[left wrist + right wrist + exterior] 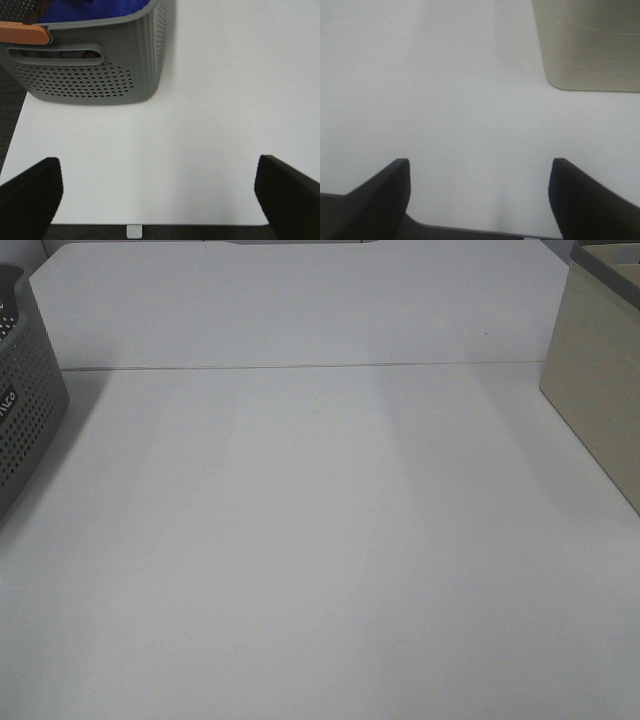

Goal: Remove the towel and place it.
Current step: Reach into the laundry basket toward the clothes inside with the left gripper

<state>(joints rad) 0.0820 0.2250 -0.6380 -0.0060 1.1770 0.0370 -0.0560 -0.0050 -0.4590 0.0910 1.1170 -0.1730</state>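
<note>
The towel [95, 9] is a bunched blue heap down inside the grey perforated basket [25, 410], which sits at the nine o'clock edge of the white table [320, 540] with an orange piece [22, 34] lying along its rim. Over at about two o'clock stands a beige box [600, 390], well apart from the basket. The left gripper [157, 165] and the right gripper [480, 162] both hover over the six o'clock side, the left with jaws spread wide and the right only part open, the left one facing the basket's handle end, the right one near the box's corner.
</note>
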